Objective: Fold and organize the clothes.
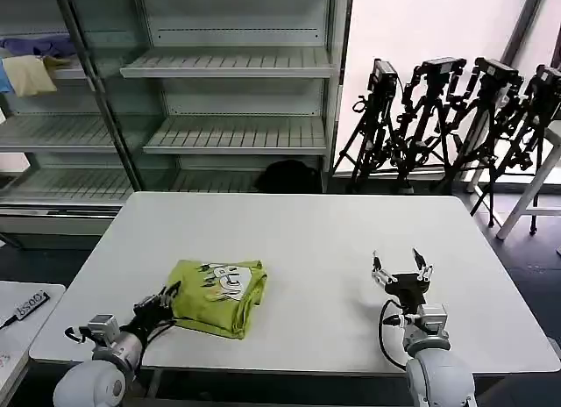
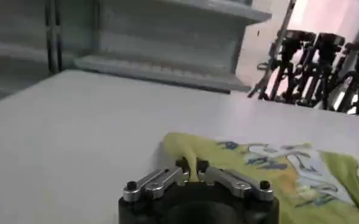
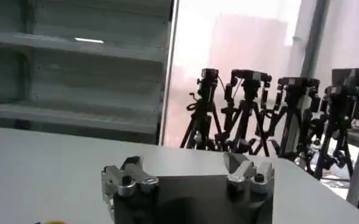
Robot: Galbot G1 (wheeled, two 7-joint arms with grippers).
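The clothes (image 1: 217,293) are one lime yellow-green T-shirt, folded into a small bundle with a white and blue print on top, lying on the white table (image 1: 298,240) at the front left. My left gripper (image 1: 166,300) sits at the bundle's near left edge. In the left wrist view the left gripper (image 2: 192,170) is shut on a thin fold of the clothes (image 2: 270,173). My right gripper (image 1: 401,268) stands open over bare table at the front right, well apart from the shirt. The right gripper (image 3: 188,173) holds nothing between its fingers.
Grey metal shelves (image 1: 237,65) stand behind the table, with a pale yellow cloth (image 1: 31,74) and a blue cloth (image 1: 39,46) on the far left shelf. Black camera tripods (image 1: 456,117) crowd the back right. A white side table (image 1: 26,310) with a small device is at the left.
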